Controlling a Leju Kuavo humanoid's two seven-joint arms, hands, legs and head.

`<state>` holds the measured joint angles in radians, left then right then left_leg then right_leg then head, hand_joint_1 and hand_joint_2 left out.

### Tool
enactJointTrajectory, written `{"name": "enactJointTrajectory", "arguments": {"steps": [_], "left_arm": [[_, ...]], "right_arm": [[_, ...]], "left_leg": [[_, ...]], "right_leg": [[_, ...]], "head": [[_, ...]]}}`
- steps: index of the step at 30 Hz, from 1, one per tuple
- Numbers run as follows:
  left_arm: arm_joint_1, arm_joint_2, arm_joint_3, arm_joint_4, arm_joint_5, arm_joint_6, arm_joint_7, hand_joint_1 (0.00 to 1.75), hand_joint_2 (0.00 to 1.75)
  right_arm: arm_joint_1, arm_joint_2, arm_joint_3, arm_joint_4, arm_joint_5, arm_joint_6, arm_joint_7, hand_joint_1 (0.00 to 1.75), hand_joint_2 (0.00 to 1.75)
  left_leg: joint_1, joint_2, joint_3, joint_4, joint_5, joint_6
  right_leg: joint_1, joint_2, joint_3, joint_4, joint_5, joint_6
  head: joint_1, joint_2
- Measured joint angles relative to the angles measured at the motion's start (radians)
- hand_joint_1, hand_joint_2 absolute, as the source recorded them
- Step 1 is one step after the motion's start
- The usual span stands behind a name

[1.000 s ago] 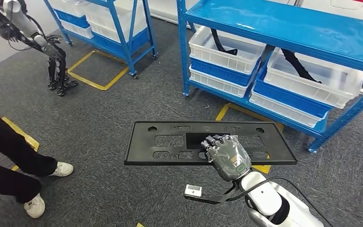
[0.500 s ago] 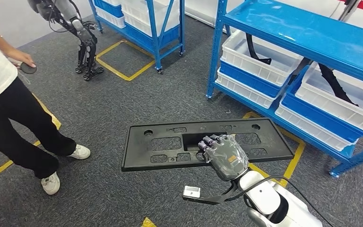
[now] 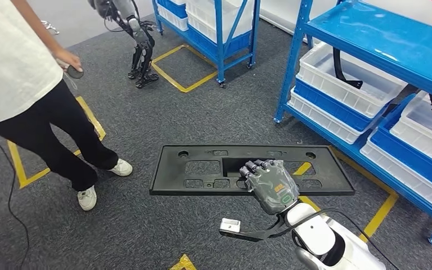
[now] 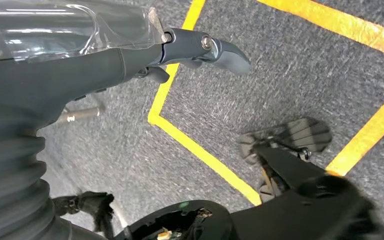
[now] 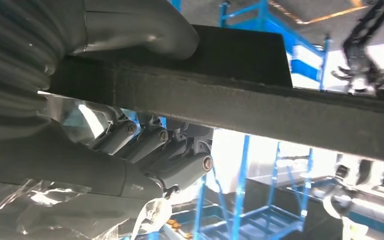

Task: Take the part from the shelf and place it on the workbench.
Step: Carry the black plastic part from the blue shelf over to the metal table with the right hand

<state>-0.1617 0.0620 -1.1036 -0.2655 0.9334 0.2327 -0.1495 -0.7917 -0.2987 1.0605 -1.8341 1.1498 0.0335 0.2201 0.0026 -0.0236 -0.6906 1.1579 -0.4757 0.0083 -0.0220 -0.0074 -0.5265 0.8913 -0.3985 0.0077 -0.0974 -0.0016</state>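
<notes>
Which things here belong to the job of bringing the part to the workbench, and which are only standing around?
Belong to the job:
- black panel, the part being carried
- right hand, gripping the panel's near edge
- blue shelf it came from

Just around:
- white bins with black pieces
- person standing nearby
- another robot farther back
- yellow floor lines

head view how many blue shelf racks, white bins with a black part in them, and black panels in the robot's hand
blue shelf racks: 2, far one, near one
white bins holding a black part: 2, first, second
black panels held by the right hand: 1
total: 5
</notes>
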Motion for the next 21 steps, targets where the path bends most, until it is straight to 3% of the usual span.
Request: {"name": "enactJointTrajectory", "arguments": {"steps": [1,2,3,4,6,8,10,12,14,16,17,18,19,21], "left_arm": [[0.0,0.0,0.0,0.0,0.0,0.0,0.0,0.0,1.75],[0.0,0.0,0.0,0.0,0.0,0.0,0.0,0.0,1.75],[0.001,0.0,0.0,0.0,-0.001,0.0,0.0,0.0,1.75],[0.001,0.0,0.0,0.0,-0.001,0.0,0.0,0.0,1.75],[-0.002,0.0,0.0,0.0,-0.001,0.0,0.0,0.0,1.75],[-0.006,0.0,0.0,0.0,-0.001,0.0,0.0,0.0,1.75],[-0.007,0.0,0.0,0.0,-0.002,0.0,0.0,0.0,1.75],[-0.005,0.0,0.0,0.0,-0.003,0.0,0.0,0.0,1.75],[-0.006,0.001,0.0,0.0,-0.005,0.0,0.001,0.0,1.75],[-0.007,0.001,0.0,0.0,-0.008,0.0,0.002,0.0,1.75],[-0.006,0.001,0.0,0.0,-0.01,-0.001,0.002,0.0,1.75],[-0.004,0.0,0.0,0.0,-0.012,-0.001,0.003,0.0,1.75],[-0.003,0.0,0.0,0.0,-0.013,-0.002,0.003,0.0,1.75],[-0.003,0.0,0.0,0.0,-0.015,-0.002,0.003,0.0,1.75]], "right_arm": [[0.001,0.0,0.0,0.0,0.0,0.0,0.0,1.69,1.75],[0.001,0.0,0.0,0.0,0.0,0.0,0.0,1.69,1.75],[0.001,0.0,0.0,0.0,0.0,0.001,0.0,1.69,1.75],[0.001,0.0,0.0,0.0,0.0,0.001,0.0,1.69,1.75],[0.0,0.0,0.0,0.0,0.0,0.001,0.0,1.69,1.75],[0.0,0.0,0.0,0.0,0.0,0.001,0.0,1.69,1.75],[0.0,-0.001,0.0,0.0,0.0,0.001,0.0,1.69,1.75],[0.0,-0.002,0.0,0.0,0.0,0.001,0.0,1.69,1.75],[0.003,-0.004,0.0,-0.002,0.001,0.002,0.001,1.69,1.75],[0.01,-0.008,0.0,-0.003,0.002,0.004,0.002,1.69,1.75],[0.015,-0.009,0.0,-0.004,0.002,0.006,0.002,1.69,1.75],[0.018,-0.011,0.0,-0.004,0.002,0.008,0.003,1.69,1.75],[0.02,-0.013,0.0,-0.004,0.002,0.009,0.004,1.69,1.75],[0.019,-0.016,0.0,-0.006,0.002,0.012,0.006,1.69,1.75]], "left_leg": [[0.002,0.005,-0.028,0.051,-0.012,-0.002],[0.003,0.007,-0.033,0.057,-0.004,-0.002],[0.003,0.011,-0.014,0.017,0.022,-0.001],[0.002,0.022,0.025,-0.059,0.06,0.001],[-0.007,0.074,0.108,-0.219,0.119,0.01],[-0.017,0.102,0.139,-0.283,0.134,0.017],[-0.019,0.079,0.139,-0.287,0.135,0.026],[-0.016,0.055,0.143,-0.292,0.138,0.037],[-0.012,0.032,0.145,-0.295,0.14,0.046],[-0.011,0.006,0.146,-0.295,0.14,0.05],[-0.011,-0.009,0.148,-0.294,0.139,0.051],[-0.009,-0.024,0.15,-0.294,0.139,0.05],[-0.007,-0.038,0.153,-0.294,0.138,0.049],[-0.005,-0.064,0.156,-0.291,0.133,0.043]], "right_leg": [[0.001,-0.012,0.001,0.0,-0.001,-0.001],[0.001,-0.024,0.002,0.0,-0.003,-0.001],[0.001,-0.035,0.005,0.0,-0.005,0.0],[0.001,-0.045,0.009,0.0,-0.008,0.002],[0.004,-0.062,0.016,0.001,-0.015,0.01],[0.01,-0.079,0.018,0.001,-0.02,0.018],[0.011,-0.099,0.022,-0.001,-0.026,0.027],[0.007,-0.076,0.012,0.032,-0.057,0.034],[0.004,-0.023,-0.044,0.159,-0.125,0.037],[0.005,0.0,-0.122,0.309,-0.176,0.038],[0.004,0.004,-0.144,0.341,-0.174,0.039],[0.004,0.005,-0.146,0.329,-0.15,0.04],[0.002,0.011,-0.128,0.275,-0.109,0.041],[-0.004,0.052,-0.066,0.117,-0.021,0.042]], "head": [[0.0,0.0],[0.0,0.0],[0.0,0.0],[0.0,0.0],[-0.001,0.0],[-0.001,0.0],[0.0,0.0],[0.0,0.0],[0.0,0.0],[0.0,0.0],[0.0,0.0],[0.0,0.0],[0.0,0.0],[0.0,0.0]]}}
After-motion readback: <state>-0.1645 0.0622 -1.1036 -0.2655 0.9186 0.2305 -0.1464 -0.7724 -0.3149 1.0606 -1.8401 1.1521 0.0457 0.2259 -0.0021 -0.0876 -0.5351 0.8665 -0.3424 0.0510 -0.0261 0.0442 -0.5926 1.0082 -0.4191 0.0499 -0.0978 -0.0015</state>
